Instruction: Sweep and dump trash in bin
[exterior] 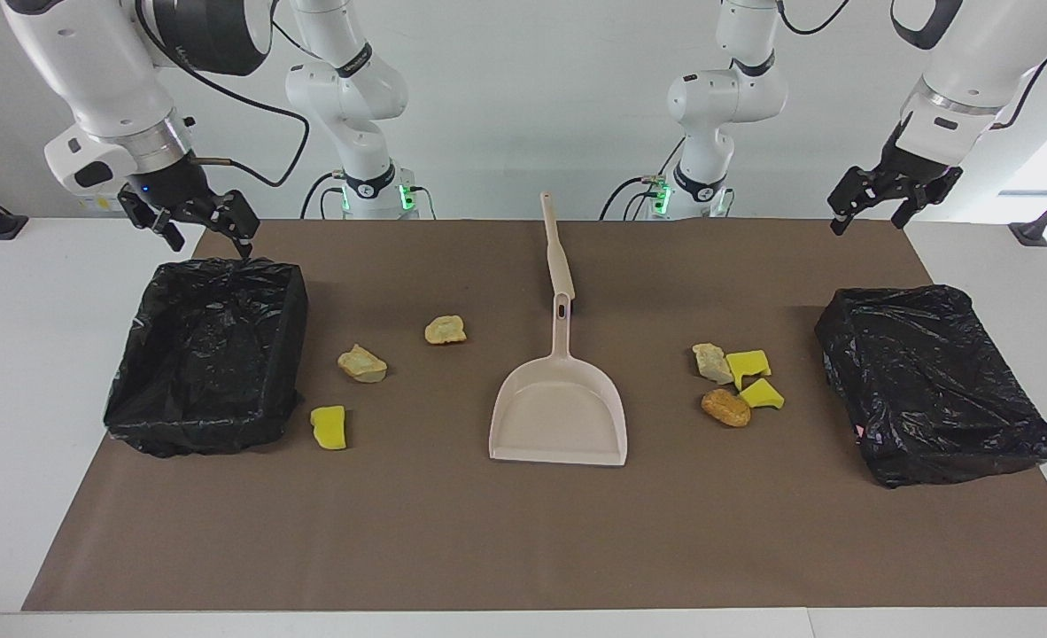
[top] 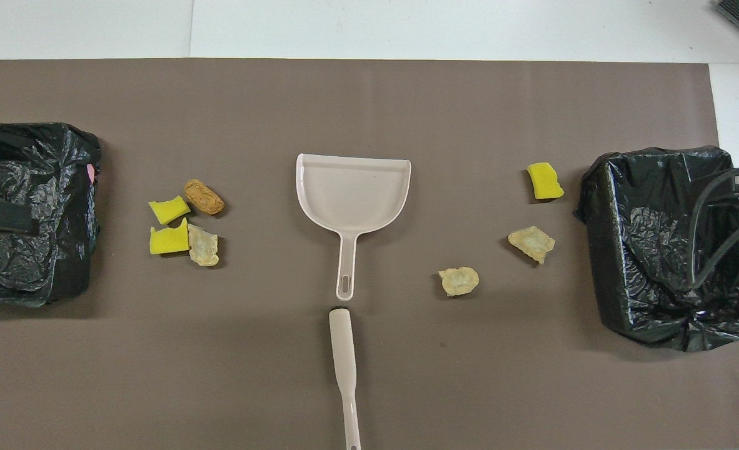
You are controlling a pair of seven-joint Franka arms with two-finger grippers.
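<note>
Right gripper point(exterior: 197, 232) hanging over crinkled bin point(exterior: 209, 354), unclenched, mostly cropped overhead; left gripper point(exterior: 873, 206) likewise unclenched. Spongy, crumbly trash point(exterior: 740, 387) lying at smooth dustpan's point(exterior: 559, 416) three o'clock.

We see both of our arms raised at the two ends of the table, neither touching nor holding anything. Our right gripper point(exterior: 194, 229) hangs from a wrist that slants down and inward, its black fingers spread apart and pointing downward. Our left gripper point(exterior: 873, 206) hangs just as high from a wrist angled down and inward too, its fingers likewise parted. Each forearm reaches in from above, elbows lifted.
</note>
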